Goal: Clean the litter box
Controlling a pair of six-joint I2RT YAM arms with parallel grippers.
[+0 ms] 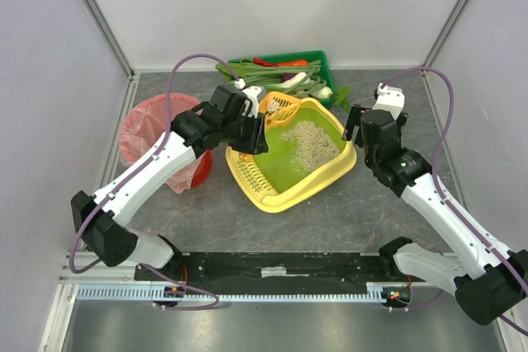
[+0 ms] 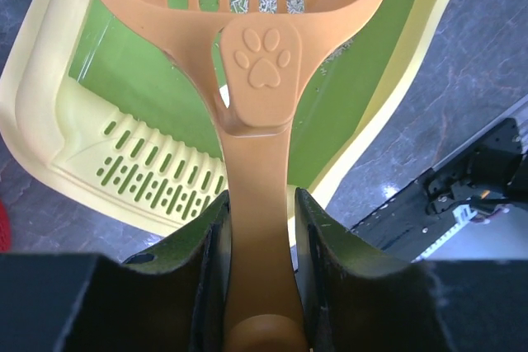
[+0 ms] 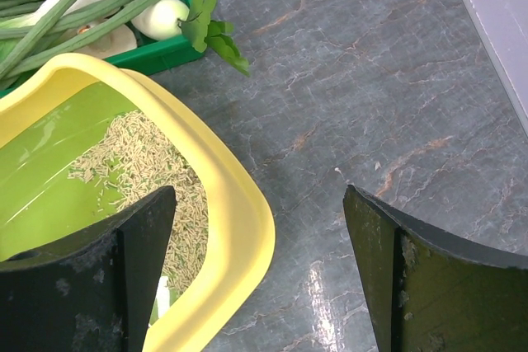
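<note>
Grey table (image 1: 371, 204): litter box (image 1: 280, 166) diagonal, ledge (image 1: 245, 172) near-left; left end effector (image 2: 262, 199) pinches scoop (image 2: 264, 63), right end effector (image 3: 257, 195) spread.

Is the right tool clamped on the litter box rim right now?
No: in the right wrist view the right tool stands wide open over the litter box rim and the table, gripping nothing.

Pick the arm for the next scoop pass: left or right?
Left. Left gripper is shut on the orange scoop, its head over the litter box. Right gripper is open, empty, straddling the rim.
</note>
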